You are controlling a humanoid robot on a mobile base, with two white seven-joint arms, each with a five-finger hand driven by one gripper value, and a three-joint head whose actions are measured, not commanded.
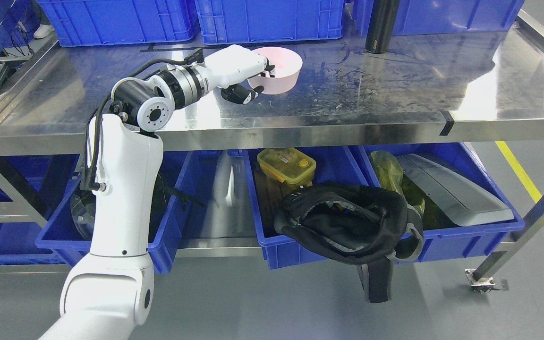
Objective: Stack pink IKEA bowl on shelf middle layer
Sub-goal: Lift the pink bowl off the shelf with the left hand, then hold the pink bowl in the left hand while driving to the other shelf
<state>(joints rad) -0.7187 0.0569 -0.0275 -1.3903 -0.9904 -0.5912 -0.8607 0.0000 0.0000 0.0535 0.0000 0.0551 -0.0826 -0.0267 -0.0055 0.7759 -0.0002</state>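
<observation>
A pink bowl (281,71) is held upright above the steel shelf surface (371,94), toward the back and left of the middle. My left hand (255,80) reaches in from the lower left and grips the bowl's left rim: fingers go over the rim inside, the dark thumb (241,94) presses the outer wall. The bowl's base seems to be clear of the steel, though the hand hides its left side. The right arm does not show.
Blue crates (267,19) line the back of the shelf, close behind the bowl. A black bottle (381,26) stands at the back right. Below, blue bins hold a yellow box (287,164), a black bag (347,226) and a grey panel (456,189).
</observation>
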